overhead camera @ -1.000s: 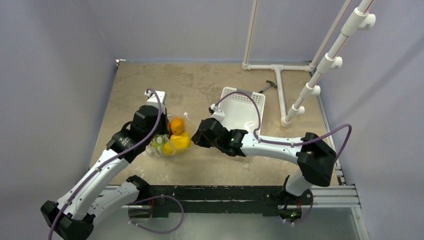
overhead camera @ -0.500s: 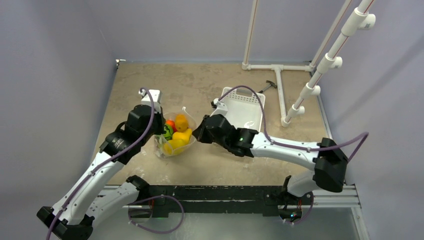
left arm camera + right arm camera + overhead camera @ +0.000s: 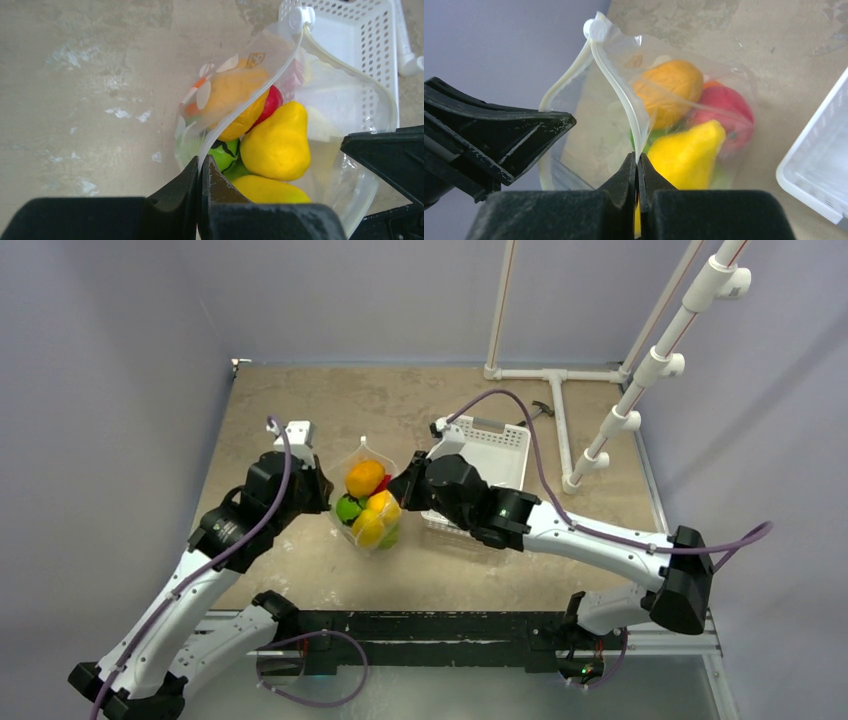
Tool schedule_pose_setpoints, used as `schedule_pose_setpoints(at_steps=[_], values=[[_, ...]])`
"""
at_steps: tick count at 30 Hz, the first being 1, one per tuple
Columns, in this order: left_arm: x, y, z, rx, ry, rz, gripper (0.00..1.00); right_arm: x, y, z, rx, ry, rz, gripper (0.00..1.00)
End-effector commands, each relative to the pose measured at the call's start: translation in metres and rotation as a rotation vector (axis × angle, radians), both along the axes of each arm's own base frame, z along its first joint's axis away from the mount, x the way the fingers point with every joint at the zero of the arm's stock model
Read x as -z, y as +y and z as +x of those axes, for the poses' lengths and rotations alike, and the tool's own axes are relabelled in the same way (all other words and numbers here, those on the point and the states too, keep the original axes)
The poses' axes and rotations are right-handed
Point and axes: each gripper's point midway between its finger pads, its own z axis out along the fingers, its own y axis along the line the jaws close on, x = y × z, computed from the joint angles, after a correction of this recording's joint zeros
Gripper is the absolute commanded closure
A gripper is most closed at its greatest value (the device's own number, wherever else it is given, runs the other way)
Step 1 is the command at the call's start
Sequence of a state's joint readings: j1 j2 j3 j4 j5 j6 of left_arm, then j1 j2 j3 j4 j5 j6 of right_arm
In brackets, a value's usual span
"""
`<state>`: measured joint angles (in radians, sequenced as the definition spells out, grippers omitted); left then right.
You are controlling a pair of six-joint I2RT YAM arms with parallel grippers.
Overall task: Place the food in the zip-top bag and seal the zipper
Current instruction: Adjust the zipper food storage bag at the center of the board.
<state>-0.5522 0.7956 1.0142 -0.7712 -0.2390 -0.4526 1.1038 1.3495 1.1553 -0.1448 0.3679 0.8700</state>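
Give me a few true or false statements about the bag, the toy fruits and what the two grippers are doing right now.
1. The toy fruits sit inside the zip-top bag. True.
2. The bag's mouth is sealed shut. False: the two strips of the zipper bow apart, so the mouth is open.
3. The left gripper and the right gripper are each shut on one side of the bag's mouth. True.
4. The yellow fruit lies in the white basket. False: the yellow fruit is in the bag, and the white basket stands beside the bag.
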Motion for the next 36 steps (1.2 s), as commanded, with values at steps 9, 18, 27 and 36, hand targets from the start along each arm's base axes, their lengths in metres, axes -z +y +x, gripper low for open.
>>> schedule_pose_setpoints(at_steps=[9,18,27,36], values=[[0.064,-0.05,0.003,0.083,0.174,-0.17,1.0,0.065,-0.005,0.012,0.041,0.047,-0.152,1.0],[-0.01,-0.03,0.005,0.037,-0.007,-0.179,1.0,-0.006,-0.023,0.018,0.106,-0.052,-0.081,1.0],[-0.022,-0.026,0.008,0.054,-0.04,-0.129,1.0,-0.01,-0.008,0.003,-0.003,-0.042,-0.009,1.0],[-0.034,-0.032,0.018,0.113,-0.09,-0.071,1.0,0.004,0.009,-0.022,-0.024,0.055,0.094,1.0]])
